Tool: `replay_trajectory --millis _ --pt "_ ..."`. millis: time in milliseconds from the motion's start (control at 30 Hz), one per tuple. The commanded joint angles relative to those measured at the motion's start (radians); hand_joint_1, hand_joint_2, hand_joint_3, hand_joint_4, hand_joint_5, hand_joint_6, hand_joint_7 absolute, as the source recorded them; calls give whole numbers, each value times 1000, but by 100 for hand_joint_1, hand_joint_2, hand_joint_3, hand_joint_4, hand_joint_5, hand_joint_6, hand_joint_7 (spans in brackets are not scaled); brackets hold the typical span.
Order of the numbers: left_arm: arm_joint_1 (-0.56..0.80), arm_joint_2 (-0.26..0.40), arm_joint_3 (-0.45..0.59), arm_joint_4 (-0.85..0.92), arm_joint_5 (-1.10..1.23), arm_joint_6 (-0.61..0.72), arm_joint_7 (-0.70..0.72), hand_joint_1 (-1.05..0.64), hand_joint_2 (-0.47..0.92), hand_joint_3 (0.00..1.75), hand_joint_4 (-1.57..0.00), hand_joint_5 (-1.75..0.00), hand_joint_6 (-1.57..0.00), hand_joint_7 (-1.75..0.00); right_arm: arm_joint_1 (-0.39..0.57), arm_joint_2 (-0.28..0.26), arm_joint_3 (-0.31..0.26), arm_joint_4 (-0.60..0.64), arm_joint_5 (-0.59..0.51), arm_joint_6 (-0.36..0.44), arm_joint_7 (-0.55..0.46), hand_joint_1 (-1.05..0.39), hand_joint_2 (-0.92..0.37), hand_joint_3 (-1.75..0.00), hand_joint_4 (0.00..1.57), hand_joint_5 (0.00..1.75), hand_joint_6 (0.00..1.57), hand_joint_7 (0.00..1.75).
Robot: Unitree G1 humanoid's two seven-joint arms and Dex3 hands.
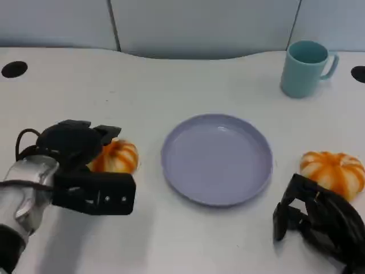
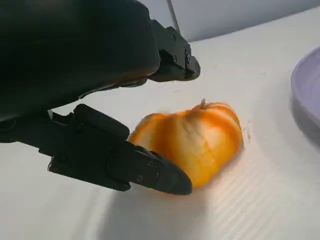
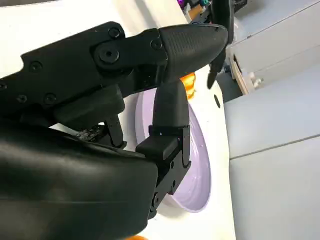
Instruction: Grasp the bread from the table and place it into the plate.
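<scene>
An orange-striped, pumpkin-shaped bread (image 1: 117, 157) lies on the white table left of the lavender plate (image 1: 217, 165). My left hand (image 1: 80, 165) is at this bread, fingers spread around it. In the left wrist view the bread (image 2: 195, 142) sits on the table between the thumb below and the fingers (image 2: 172, 55) above, which stay clear of it. A second such bread (image 1: 335, 172) lies right of the plate. Just in front of that bread my right hand (image 1: 316, 222) holds nothing, fingers loosely bent. The right wrist view shows that hand (image 3: 125, 100) with the plate (image 3: 197, 165) beyond it.
A teal mug (image 1: 305, 67) stands at the back right. Two black round holes (image 1: 14, 68) (image 1: 358, 73) mark the table's far corners. The plate's rim (image 2: 307, 90) lies a short way from the left bread. A grey wall runs behind the table.
</scene>
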Motion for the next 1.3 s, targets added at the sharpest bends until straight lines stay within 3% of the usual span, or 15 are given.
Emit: replay_trajectory --millis 33,333,700,800,933,1000,1033,1100,1133,1167,1267,1300 --pt "-73 -19 -35 140 -25 -4 32 -66 86 0 -10 -3 -20 -1 34 1 -7 -3 4 19 0 -50 -92 -24 67 175 54 157" --pt "-213 -94 -96 417 -69 -13 45 -67 82 0 -4 0 -16 -1 47 7 -11 -23 2 19 -18 -50 -92 -24 66 175 53 156" --pt "-248 -143 -130 561 -102 -29 90 -61 78 0 -9 -3 -21 -2 60 -1 -13 -48 -1 28 -21 -50 -92 -24 66 175 56 154" --pt "-237 -154 -133 577 -104 -23 132 -52 79 0 -18 -7 -28 -5 65 -2 -14 -57 4 43 -21 -50 -92 -24 66 175 56 154" --pt "-220 -159 -125 587 -120 -40 199 -29 85 1 -49 -21 -61 -9 72 -5 -13 -77 7 67 -20 -51 -92 -22 66 175 56 153" --pt "-213 -158 -123 592 -131 -52 221 -27 86 1 -54 -24 -67 -8 76 -5 -15 -84 8 73 -20 -51 -92 -22 66 175 55 153" --pt "-208 -158 -123 595 -136 -59 234 -25 88 1 -76 -42 -78 -8 78 -4 -16 -88 10 76 -20 -50 -92 -22 66 175 56 153" --pt "-196 -157 -126 599 -137 -70 276 -26 90 1 -86 -57 -90 -8 84 -4 -15 -97 9 81 -25 -51 -92 -21 66 175 57 153" --pt "-191 -157 -128 601 -135 -74 303 -25 91 3 -86 -70 -97 -8 84 -3 -16 -97 11 78 -20 -51 -92 -21 66 175 56 153" --pt "-187 -157 -130 603 -134 -78 322 -25 92 7 -82 -96 -108 -8 84 -3 -17 -97 12 77 -16 -51 -92 -22 66 175 56 152" --pt "-174 -157 -146 611 -118 -79 394 -25 92 12 -83 -130 -124 -14 87 -2 -17 -104 15 84 -18 -50 -92 -21 66 175 57 151" --pt "-170 -157 -154 614 -111 -77 425 -24 92 15 -79 -147 -114 -43 88 -1 -18 -104 16 84 -17 -50 -92 -21 66 175 57 151"
